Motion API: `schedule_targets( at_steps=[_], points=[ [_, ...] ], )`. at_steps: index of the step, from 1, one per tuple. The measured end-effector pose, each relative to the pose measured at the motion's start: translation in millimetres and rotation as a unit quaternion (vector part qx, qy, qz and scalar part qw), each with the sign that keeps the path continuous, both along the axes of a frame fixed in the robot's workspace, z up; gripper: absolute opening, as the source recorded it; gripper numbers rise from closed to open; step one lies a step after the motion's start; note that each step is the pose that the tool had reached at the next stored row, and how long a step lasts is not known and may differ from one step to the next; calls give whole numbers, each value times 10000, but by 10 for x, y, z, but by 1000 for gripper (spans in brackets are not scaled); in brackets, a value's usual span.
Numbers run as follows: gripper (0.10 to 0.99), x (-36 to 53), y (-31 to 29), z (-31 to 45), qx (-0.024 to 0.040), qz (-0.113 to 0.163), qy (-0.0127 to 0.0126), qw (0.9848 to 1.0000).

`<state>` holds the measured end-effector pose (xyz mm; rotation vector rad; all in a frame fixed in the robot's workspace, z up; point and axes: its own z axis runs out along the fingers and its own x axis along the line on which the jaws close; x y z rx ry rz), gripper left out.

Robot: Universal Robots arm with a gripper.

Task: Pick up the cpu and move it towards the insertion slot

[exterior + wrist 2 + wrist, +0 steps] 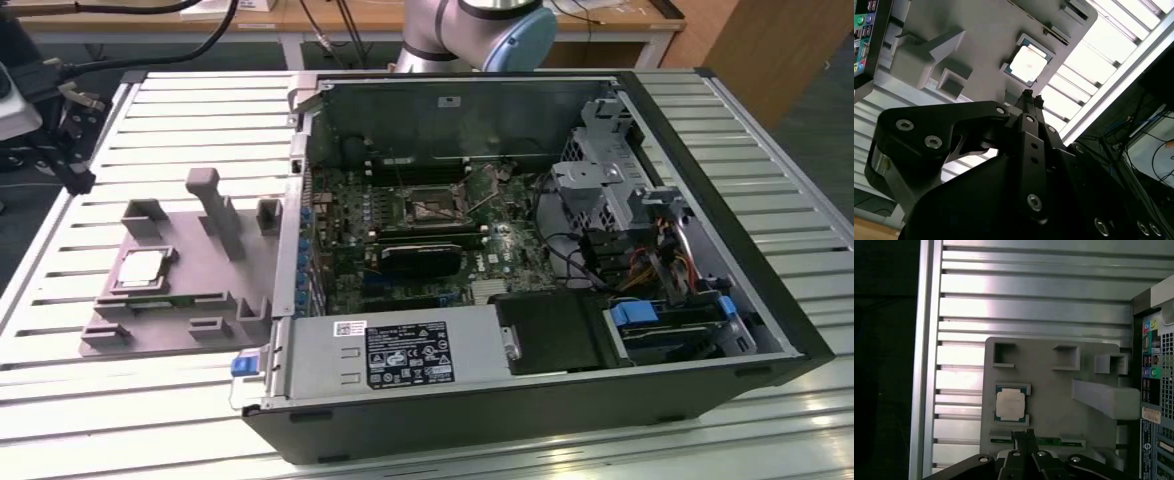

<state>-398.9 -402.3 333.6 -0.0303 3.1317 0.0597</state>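
Note:
The cpu [143, 268] is a small square chip with a silvery top and green rim. It lies flat in a recess of the grey holder plate [200, 290] at the exterior view's left, beside the open computer case. Both wrist views look down on the cpu [1028, 64] [1009, 405]. My gripper [1029, 95] [1024, 432] hangs well above the plate, its black fingers pressed together with nothing between them. The insertion slot [430, 205], a shiny metal frame around a dark centre, sits on the motherboard inside the case.
The holder plate [1054, 390] carries raised posts, square pockets and a green memory stick [1049, 441] close to the cpu. The case's walls, drive cage [607, 185] and power supply [387, 355] ring the motherboard. Ribbed metal table [160, 400] runs all around.

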Motion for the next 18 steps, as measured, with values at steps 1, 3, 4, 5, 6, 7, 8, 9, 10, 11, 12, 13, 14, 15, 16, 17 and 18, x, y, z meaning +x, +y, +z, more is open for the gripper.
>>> schedule_targets(
  at_steps=[1, 3, 4, 5, 6, 7, 8, 9, 10, 11, 12, 13, 14, 15, 16, 17, 18],
  points=[
    [102, -2, 0, -18, 0, 0, 0, 10000],
    [102, -5, 0, -54, 0, 0, 0, 10000],
    [102, -7, 0, -73, 0, 0, 0, 10000],
    [102, -9, 0, -91, 0, 0, 0, 10000],
    [102, -11, 0, -109, 0, 0, 0, 10000],
    [102, -13, 0, -128, 0, 0, 0, 10000],
    [102, -15, 0, -144, 0, 0, 0, 10000],
    [102, -16, 0, -159, 0, 0, 0, 10000],
    [102, -17, 0, -174, 0, 0, 0, 10000],
    [102, -19, 0, -191, 0, 0, 0, 10000],
    [102, -22, 0, -206, 0, 0, 0, 10000],
    [102, -24, 0, -220, 0, 0, 0, 10000],
    [102, -26, 0, -235, 0, 0, 0, 10000],
    [102, -29, 0, -249, 0, 0, 0, 10000],
    [102, -32, 0, -262, 0, 0, 0, 10000],
    [102, -36, 0, -276, 0, 0, 0, 10000],
    [102, -43, 1, -294, 0, -1, 0, 10000]
  ],
)
